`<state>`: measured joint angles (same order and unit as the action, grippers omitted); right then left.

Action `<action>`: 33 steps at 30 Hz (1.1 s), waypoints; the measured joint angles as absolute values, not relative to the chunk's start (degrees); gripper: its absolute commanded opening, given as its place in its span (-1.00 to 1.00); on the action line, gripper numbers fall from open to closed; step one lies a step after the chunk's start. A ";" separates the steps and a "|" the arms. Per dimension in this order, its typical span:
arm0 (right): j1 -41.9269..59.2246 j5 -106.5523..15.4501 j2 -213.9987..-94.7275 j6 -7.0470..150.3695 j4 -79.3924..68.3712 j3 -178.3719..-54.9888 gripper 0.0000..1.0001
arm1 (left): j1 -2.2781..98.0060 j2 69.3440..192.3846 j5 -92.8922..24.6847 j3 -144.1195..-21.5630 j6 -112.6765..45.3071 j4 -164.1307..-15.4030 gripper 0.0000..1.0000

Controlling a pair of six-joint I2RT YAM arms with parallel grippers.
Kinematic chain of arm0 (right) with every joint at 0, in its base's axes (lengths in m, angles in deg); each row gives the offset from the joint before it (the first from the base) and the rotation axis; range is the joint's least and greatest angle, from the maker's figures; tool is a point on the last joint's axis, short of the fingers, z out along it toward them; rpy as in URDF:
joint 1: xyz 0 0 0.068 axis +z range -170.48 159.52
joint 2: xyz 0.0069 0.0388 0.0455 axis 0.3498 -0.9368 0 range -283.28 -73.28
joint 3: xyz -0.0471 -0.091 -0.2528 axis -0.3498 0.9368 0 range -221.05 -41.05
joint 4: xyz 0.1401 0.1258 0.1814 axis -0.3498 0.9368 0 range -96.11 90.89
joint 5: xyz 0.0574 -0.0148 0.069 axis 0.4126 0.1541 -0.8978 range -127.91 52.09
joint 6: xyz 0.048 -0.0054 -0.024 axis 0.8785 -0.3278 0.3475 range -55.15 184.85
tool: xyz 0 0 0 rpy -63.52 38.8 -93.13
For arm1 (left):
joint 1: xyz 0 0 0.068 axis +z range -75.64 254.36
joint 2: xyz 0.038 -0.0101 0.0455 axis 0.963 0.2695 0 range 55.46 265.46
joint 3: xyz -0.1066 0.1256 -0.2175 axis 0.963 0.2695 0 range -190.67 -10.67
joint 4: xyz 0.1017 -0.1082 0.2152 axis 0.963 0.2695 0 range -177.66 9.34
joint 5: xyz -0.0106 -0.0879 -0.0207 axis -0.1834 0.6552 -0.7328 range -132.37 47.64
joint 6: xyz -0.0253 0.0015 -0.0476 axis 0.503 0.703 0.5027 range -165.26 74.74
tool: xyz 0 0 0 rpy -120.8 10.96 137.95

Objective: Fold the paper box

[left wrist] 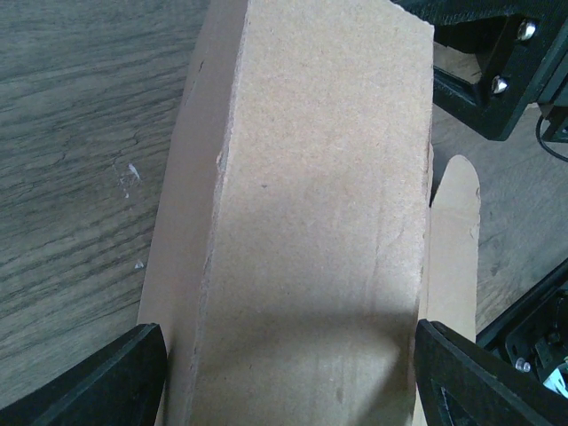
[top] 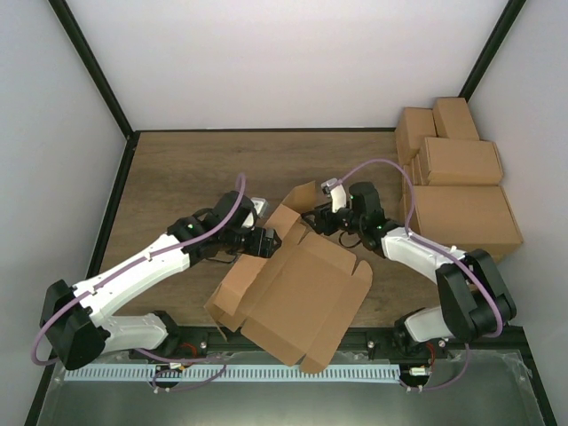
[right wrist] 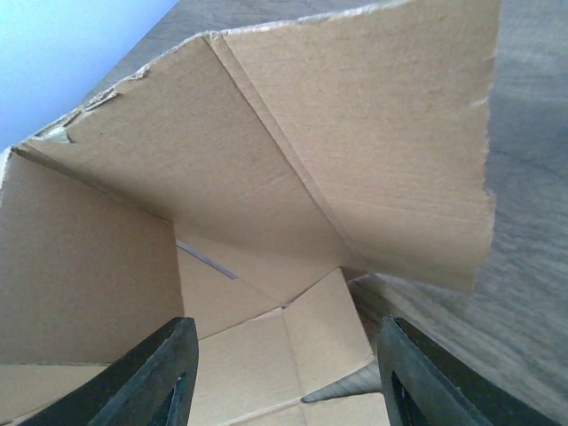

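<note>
The paper box is a brown cardboard mailer lying half formed at the middle near edge of the table, with its flaps raised at the far end. My left gripper is at its raised left side wall. In the left wrist view a folded cardboard panel fills the space between the spread fingers of the open left gripper. My right gripper is at the raised far flap. It stands open, looking into the box's inner corner, with nothing pinched.
Several finished brown cartons are stacked at the back right, close to the right arm's elbow. The wooden table is bounded by white walls with black frame posts. A metal rail runs along the near edge between the arm bases.
</note>
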<state>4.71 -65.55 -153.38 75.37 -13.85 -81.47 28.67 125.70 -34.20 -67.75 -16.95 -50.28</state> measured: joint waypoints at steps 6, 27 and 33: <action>4.69 -61.99 -153.36 75.35 -19.25 -79.18 0.54 | 28.67 125.67 -34.31 -67.66 -16.88 -50.30 0.57; -4.93 -78.29 -165.92 72.49 -30.64 -84.51 0.49 | 28.67 125.37 -34.59 -67.66 -16.99 -49.86 0.57; -4.86 -79.38 -168.55 69.69 -31.56 -86.41 0.76 | 28.67 125.41 -34.59 -67.66 -17.06 -49.80 0.57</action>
